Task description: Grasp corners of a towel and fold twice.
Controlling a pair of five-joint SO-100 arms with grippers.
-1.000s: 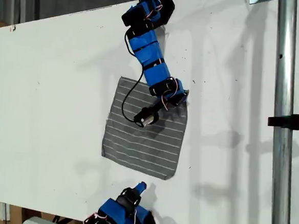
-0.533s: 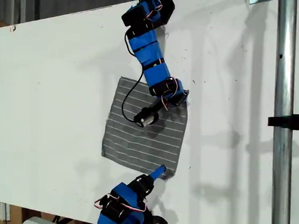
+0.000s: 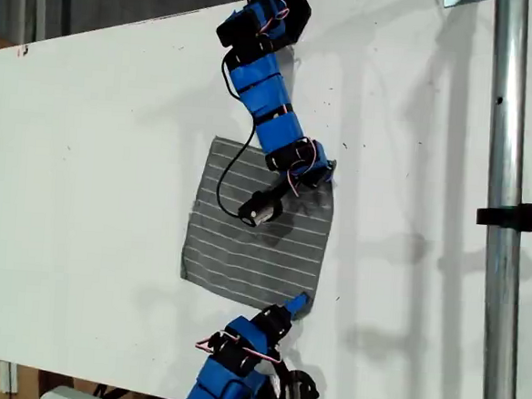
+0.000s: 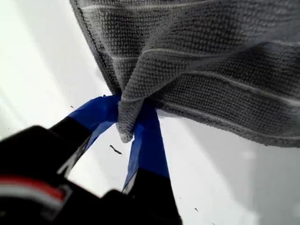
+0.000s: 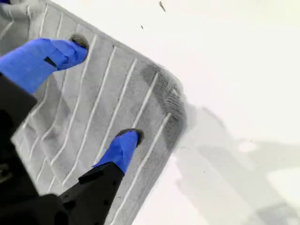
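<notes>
The grey towel (image 3: 244, 248) with thin white stripes lies flat on the white table (image 3: 95, 169). My first gripper (image 3: 325, 174) reaches in from the exterior view's top and is at the towel's upper right corner in that view. In the first wrist view, my first gripper (image 4: 127, 117) is shut on that corner (image 4: 124, 132), and the towel (image 4: 211, 56) bunches up from it. My second gripper (image 3: 297, 302) comes from the exterior view's bottom, over the lower right corner. Its blue fingers (image 5: 123, 149) stand open over the towel (image 5: 140, 89) near the corner (image 5: 178, 105).
A vertical metal pole (image 3: 498, 271) with a black clamp (image 3: 520, 217) stands at the exterior view's right. A black cable (image 3: 224, 174) and the first arm's wrist camera (image 3: 258, 209) hang over the towel. The table's edges run along the exterior view's top left and bottom left.
The second arm has moved up and to the exterior view's right, bringing its gripper from off the towel to its lower right corner. The first arm has stayed still.
</notes>
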